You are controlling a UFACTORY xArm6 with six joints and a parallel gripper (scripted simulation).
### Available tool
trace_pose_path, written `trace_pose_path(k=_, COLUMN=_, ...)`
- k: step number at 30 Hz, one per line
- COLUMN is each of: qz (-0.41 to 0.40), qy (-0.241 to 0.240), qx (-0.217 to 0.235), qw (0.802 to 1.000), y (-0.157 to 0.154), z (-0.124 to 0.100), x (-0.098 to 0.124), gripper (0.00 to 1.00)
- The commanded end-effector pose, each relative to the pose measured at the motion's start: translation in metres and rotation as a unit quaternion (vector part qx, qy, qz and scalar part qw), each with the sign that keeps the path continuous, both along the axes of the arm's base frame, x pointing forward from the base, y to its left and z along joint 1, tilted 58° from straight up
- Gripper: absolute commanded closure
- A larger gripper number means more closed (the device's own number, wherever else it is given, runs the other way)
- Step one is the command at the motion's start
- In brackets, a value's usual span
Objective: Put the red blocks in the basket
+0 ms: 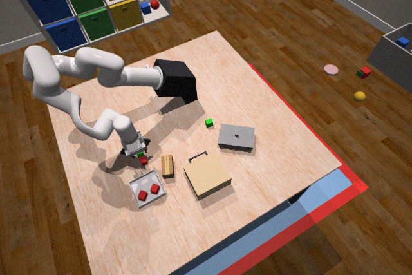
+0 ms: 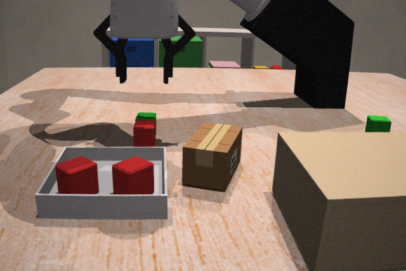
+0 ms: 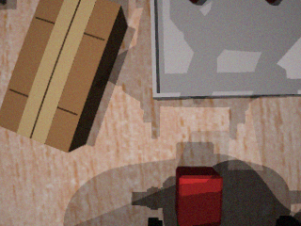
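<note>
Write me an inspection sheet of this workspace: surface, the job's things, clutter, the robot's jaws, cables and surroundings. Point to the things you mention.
Surface: pale wooden table top (image 1: 272, 178) (image 2: 245, 228), crossed by the arm's shadows.
Job's things: basket (image 1: 152, 203) (image 2: 101, 206) (image 3: 226, 95) holds two red blocks; a third red block (image 1: 143, 161) (image 2: 144, 135) (image 3: 198, 200) stands outside it. Light wooden cabinet (image 1: 208, 173) (image 2: 357, 166), drawer apparently shut; metal box (image 1: 236, 137), lid on.
Clutter: a green block (image 1: 140, 154) (image 2: 146, 116) beside the outside red one, another green block (image 1: 209, 122) (image 2: 378, 124), and a taped carton (image 1: 167, 166) (image 2: 209, 153) (image 3: 61, 71).
Jaws: part open, empty, above the table.
Cables: nothing seen.
Surroundings: shelf unit with coloured bins, toys on the floor.
</note>
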State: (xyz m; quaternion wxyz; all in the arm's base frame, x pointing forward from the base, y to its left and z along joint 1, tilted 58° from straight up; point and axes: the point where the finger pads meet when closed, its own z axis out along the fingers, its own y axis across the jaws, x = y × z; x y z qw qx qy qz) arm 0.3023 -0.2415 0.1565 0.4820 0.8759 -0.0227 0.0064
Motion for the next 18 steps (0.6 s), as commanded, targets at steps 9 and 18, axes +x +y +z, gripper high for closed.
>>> trace_pose_path(k=9, qz=0.001, qy=-0.002, qx=-0.001, qw=1.000, y=-0.035, z=-0.021, x=0.002, gripper=0.32)
trace_pose_path(k=18, qz=0.001, qy=-0.002, qx=-0.001, qw=1.000, y=-0.044, z=-0.027, x=0.002, gripper=0.32)
